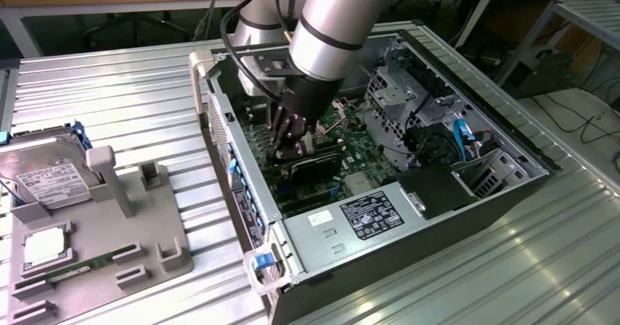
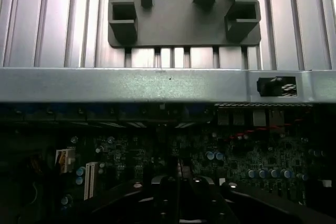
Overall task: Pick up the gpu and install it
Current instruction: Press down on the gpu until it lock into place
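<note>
So, going left to right in the exterior view: the grey parts holder (image 1: 97, 245) sits on the ribbed metal desk (image 1: 126, 93) at the exterior view's left, and it's got a hard drive (image 1: 43, 176) with a white label propped at its far-left corner, a squarish silvery chip (image 1: 46, 247) lying flat in a recess, and a narrow green RAM stick (image 1: 78, 272) along the front slot. A couple of its upright slots look empty, so my guess is the card came out of one of those. Moving right, the open PC case (image 1: 388, 165) lies on its side with the motherboard (image 1: 290, 140) exposed, a drive cage (image 1: 397, 85) toward the back, and a power supply (image 1: 364, 216) with a label in the near corner. The arm is reaching down into the case, and the claw (image 1: 289, 142) is down low over the board with the gpu (image 1: 315, 167) right at its fingertips, the dark card lying roughly along the slot area. Can't tell whether the fingers are pinched on the card or not. The wrist view shows the fingers (image 2: 157, 192), with the board below. I'd say pickup is done and it's at the seating stage, not confirmed fully in.
</note>
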Motion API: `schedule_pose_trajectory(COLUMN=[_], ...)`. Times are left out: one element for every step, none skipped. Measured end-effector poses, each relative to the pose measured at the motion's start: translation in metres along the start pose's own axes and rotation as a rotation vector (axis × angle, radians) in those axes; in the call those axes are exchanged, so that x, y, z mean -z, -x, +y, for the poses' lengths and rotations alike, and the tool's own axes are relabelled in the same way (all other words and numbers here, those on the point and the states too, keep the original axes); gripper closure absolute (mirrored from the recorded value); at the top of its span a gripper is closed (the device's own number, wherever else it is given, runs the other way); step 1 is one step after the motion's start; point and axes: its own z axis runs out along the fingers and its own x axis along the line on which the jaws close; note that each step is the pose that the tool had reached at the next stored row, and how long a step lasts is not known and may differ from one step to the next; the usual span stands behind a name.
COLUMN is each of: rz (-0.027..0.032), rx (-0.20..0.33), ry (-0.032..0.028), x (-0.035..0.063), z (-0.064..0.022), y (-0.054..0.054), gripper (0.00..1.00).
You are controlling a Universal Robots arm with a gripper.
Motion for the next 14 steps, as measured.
schedule_pose_trajectory(rz=[0.0006, 0.001, 0.0015, 0.0021, 0.0026, 0.0046, 0.0065, 0.0068, 0.007, 0.0069, 0.0069, 0.007, 0.0069, 0.0069], rx=[0.002, 0.003, 0.004, 0.005, 0.005, 0.007, 0.007, 0.007, 0.007, 0.007, 0.007, 0.007, 0.007, 0.007], ry=[-0.0269, -0.0438, -0.0607, -0.079, -0.0962, -0.1331, -0.1535, -0.1546, -0.1545, -0.1545, -0.1545, -0.1545, -0.1545, -0.1545], x=[0.0, 0.0, 0.0, 0.0, -0.0001, -0.0002, -0.0007, -0.0007, -0.0006, -0.0006, -0.0006, -0.0006, -0.0006, -0.0006], z=[0.0, 0.0, 0.0, 0.0, 0.0, 0.0, -0.0001, -0.0001, -0.0001, -0.0001, -0.0001, -0.0001, -0.0001, -0.0001], y=[0.0005, 0.0008, 0.001, 0.0011, 0.0014, 0.0018, 0.0018, 0.0018, 0.0018, 0.0018, 0.0018, 0.0018, 0.0018, 0.0018], gripper=[0.89, 0.89, 0.89, 0.89, 0.89, 0.89, 0.89, 0.89, 0.89, 0.89, 0.89, 0.89, 0.89, 0.89])
